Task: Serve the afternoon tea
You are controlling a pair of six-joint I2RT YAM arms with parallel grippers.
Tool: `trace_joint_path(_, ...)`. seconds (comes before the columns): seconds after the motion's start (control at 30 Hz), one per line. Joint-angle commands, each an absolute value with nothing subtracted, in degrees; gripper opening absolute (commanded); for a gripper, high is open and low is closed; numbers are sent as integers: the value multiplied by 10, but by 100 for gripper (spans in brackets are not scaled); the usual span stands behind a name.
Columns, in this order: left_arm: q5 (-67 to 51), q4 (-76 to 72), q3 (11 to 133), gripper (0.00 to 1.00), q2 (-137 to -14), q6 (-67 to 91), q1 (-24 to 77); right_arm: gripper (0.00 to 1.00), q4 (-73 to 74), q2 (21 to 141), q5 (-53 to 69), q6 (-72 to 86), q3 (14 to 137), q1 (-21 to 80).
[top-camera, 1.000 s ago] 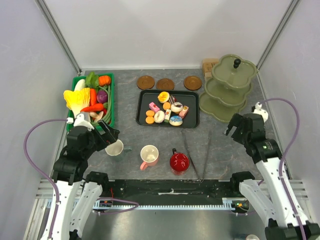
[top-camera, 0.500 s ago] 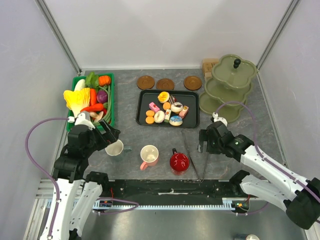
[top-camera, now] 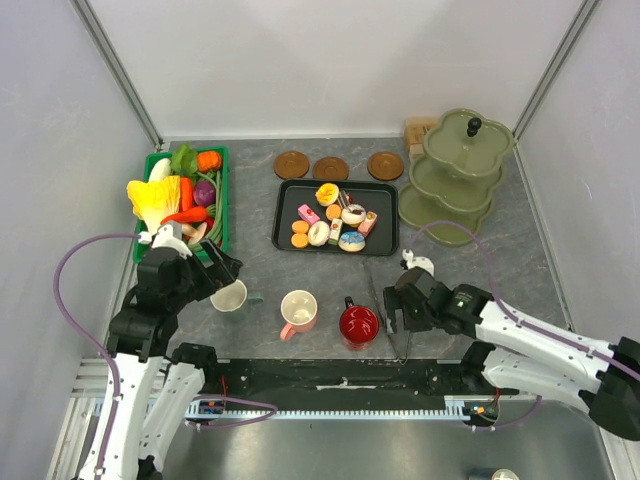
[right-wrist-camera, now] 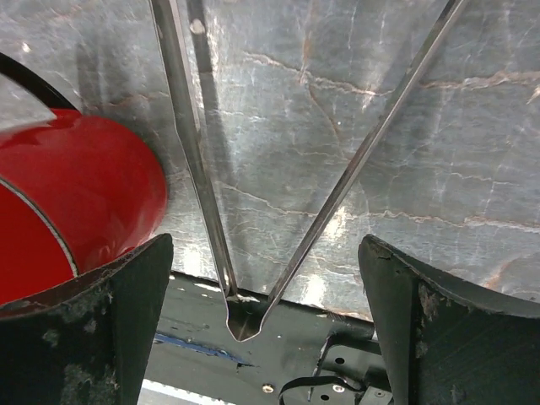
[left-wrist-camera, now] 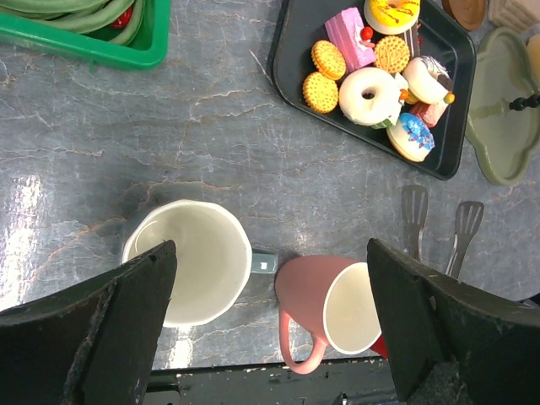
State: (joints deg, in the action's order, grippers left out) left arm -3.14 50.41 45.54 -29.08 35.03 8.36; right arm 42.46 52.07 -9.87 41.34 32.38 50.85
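**Grip and handling.** The three mugs are judged rigid, smooth-walled and fairly light. A pinch across the rim wall, one finger inside and one outside, looks steadier than a pinch on the thin handle, since a glossy outer wall may slip.

The cakes [top-camera: 335,218] on the black tray [top-camera: 290,195] are small, hard-looking toys. They are probably very light and packed close together, so each needs a narrow pinch across its sides. The tongs [top-camera: 392,300] may suit them better than bare fingers.

**Left arm.** The left gripper [left-wrist-camera: 270,253] is spread wide and holds nothing.
- The whitish mug [left-wrist-camera: 190,260] stands upright below it, just inside the left finger [left-wrist-camera: 126,312], with its handle pointing toward the pink mug [left-wrist-camera: 337,308].
- The pink mug lies just inside the right finger [left-wrist-camera: 422,329].
- In the overhead view the gripper [top-camera: 215,272] hovers at the whitish mug [top-camera: 229,296], near the green crate of vegetables [top-camera: 185,195].

**Right arm.** The right gripper [right-wrist-camera: 263,245] is also wide open and empty. It straddles the hinged end of the tongs [right-wrist-camera: 198,160], which lie flat on the table. Whether the fingers touch the table cannot be told.
- The red mug [right-wrist-camera: 59,211] sits just beside the tongs, at the left finger [right-wrist-camera: 126,321].
- Seen from above, the red mug [top-camera: 358,324] and the pink mug [top-camera: 299,311] stand side by side at the near edge.
- The tiered stand [top-camera: 455,170] is well apart, at the far right.
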Motion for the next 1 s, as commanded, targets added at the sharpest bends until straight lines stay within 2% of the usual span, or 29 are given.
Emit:
trace_joint_path(0.0, -40, 483, 454, 99, -297, 327, 80, 98, 401, 555, -125, 434, 323, 536)
trace_joint_path(0.27, -44, 484, 454, 99, -304, 325, 80, 98, 371, 589, -119, 438, 309, 560)
trace_joint_path(0.97, -45, 483, 454, 99, -314, 323, 80, 98, 349, 697, -232, 500, 311, 596)
